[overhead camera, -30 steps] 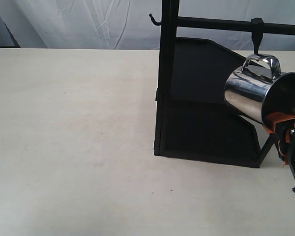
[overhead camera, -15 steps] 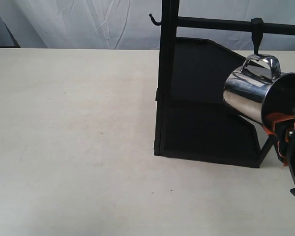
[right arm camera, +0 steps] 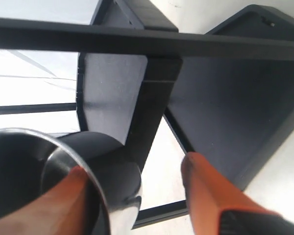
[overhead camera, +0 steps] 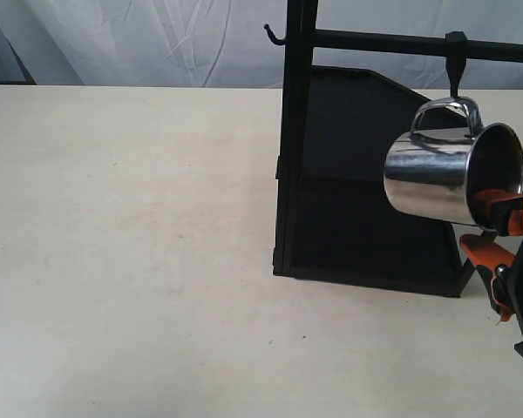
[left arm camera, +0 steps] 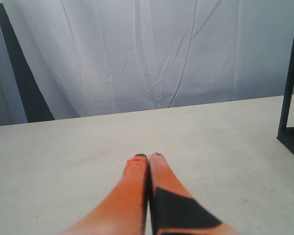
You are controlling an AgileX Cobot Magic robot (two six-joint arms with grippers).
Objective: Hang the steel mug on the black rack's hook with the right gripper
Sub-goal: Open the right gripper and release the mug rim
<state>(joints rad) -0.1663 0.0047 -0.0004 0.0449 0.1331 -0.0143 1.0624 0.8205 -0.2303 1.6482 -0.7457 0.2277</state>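
The steel mug [overhead camera: 431, 178] lies nearly on its side in the air, mouth toward the right, in front of the black rack [overhead camera: 349, 174]. Its looped handle [overhead camera: 444, 109] sits at the lower end of the hook [overhead camera: 455, 65], which drops from the top bar. My right gripper [overhead camera: 475, 225] is open: one orange finger [overhead camera: 506, 209] reaches into the mug's mouth, the other [overhead camera: 486, 257] is below the mug, apart from it. In the right wrist view the mug's rim [right arm camera: 112, 186] stands between the spread fingers [right arm camera: 206, 191]. My left gripper [left arm camera: 149, 156] is shut on nothing above the table.
A short curled prong [overhead camera: 273, 35] sticks out left of the rack's post. The cream table [overhead camera: 131, 218] spreads to the left of the rack. A white curtain [left arm camera: 137, 54] hangs behind. The rack's slanted shelves [right arm camera: 225, 98] lie close behind the mug.
My right gripper's jaws have opened and the lower finger has dropped off the mug. The mug has swung left and levelled out under the hook.
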